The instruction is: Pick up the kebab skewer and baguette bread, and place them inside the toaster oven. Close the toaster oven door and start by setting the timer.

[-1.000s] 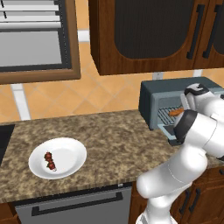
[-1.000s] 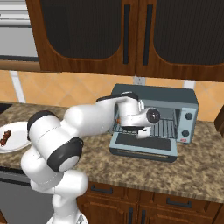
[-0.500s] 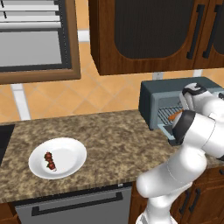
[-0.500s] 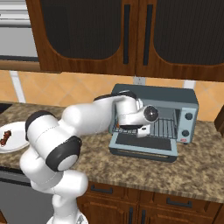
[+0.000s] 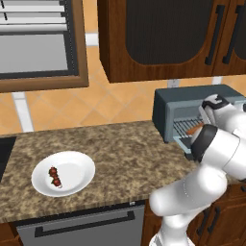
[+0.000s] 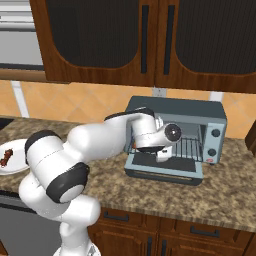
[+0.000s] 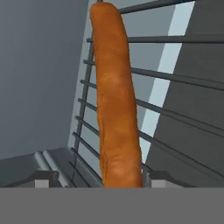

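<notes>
The grey-blue toaster oven (image 6: 200,111) stands on the counter with its door (image 6: 162,173) dropped open and flat. On its wire rack (image 7: 175,78) lies the long orange-brown baguette bread (image 7: 114,96), also seen as an orange sliver (image 5: 194,129) in the left base view. My gripper (image 6: 161,154) reaches into the oven mouth. In the hand view my gripper (image 7: 101,177) is open, its fingertips (image 7: 43,177) standing clear on either side of the loaf's near end. The kebab skewer (image 5: 55,177) lies on a white plate (image 5: 77,168) far to the left, away from the arm.
Dark wooden cabinets (image 6: 150,45) hang low over the oven. Two knobs (image 6: 215,134) sit on the oven's right front. The speckled counter (image 5: 125,158) stretches between plate and oven. A black stovetop edge (image 5: 5,149) borders the counter's left end.
The jaws have parted from the baguette, which has settled a little lower onto the rack. The arm has hardly moved, and the skewer and plate have stayed put.
</notes>
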